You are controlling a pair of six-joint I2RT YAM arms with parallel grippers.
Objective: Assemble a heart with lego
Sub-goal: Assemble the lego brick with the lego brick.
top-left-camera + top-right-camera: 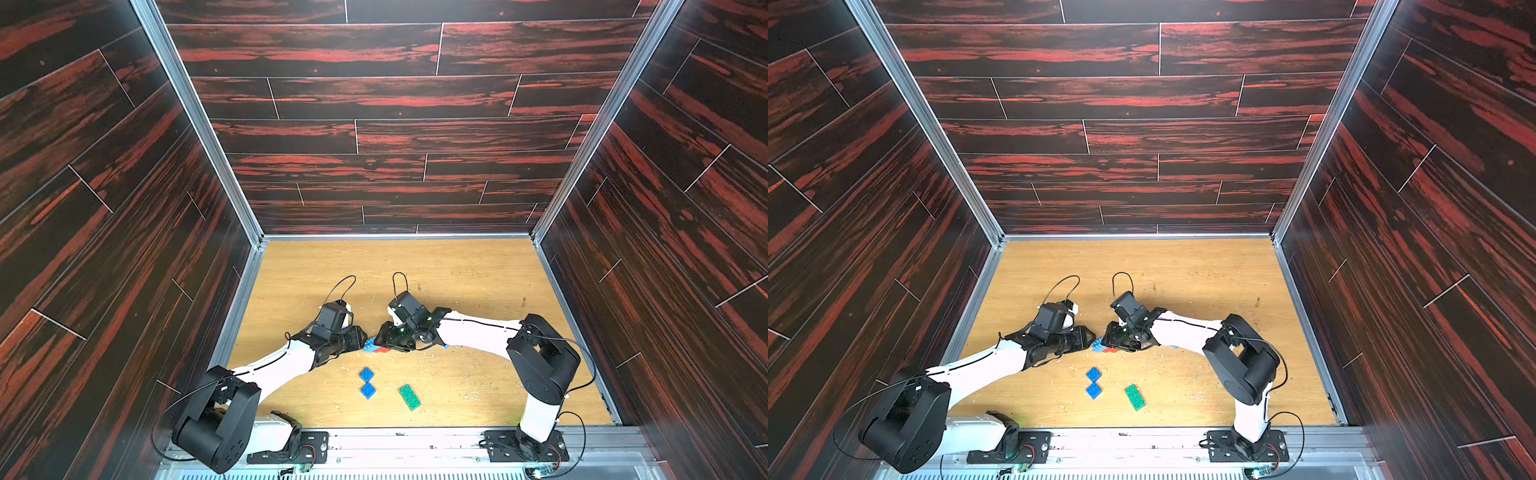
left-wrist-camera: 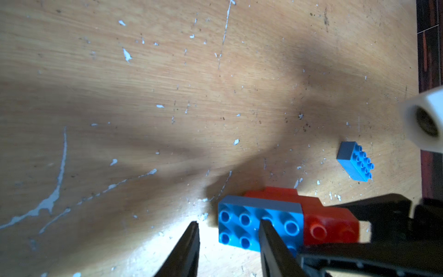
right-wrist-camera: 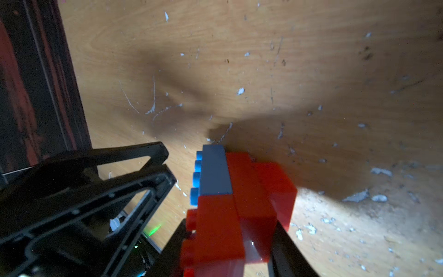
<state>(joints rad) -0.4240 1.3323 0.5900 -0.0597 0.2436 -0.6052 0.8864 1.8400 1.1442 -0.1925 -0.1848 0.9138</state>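
While the right claw (image 3: pixel 227 251) is grasping the red-and-blue partial heart (image 3: pixel 230 199), the partly open left claw (image 2: pixel 230 242) should be pressing its light blue brick (image 2: pixel 259 225) down squarely, avoiding tilt.

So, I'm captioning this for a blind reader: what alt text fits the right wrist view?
A stepped cluster of red-orange bricks with one light blue brick joined on sits between the right gripper jaws, close to the camera. The left gripper, jaws partly open, points at it over a scratched wooden table.
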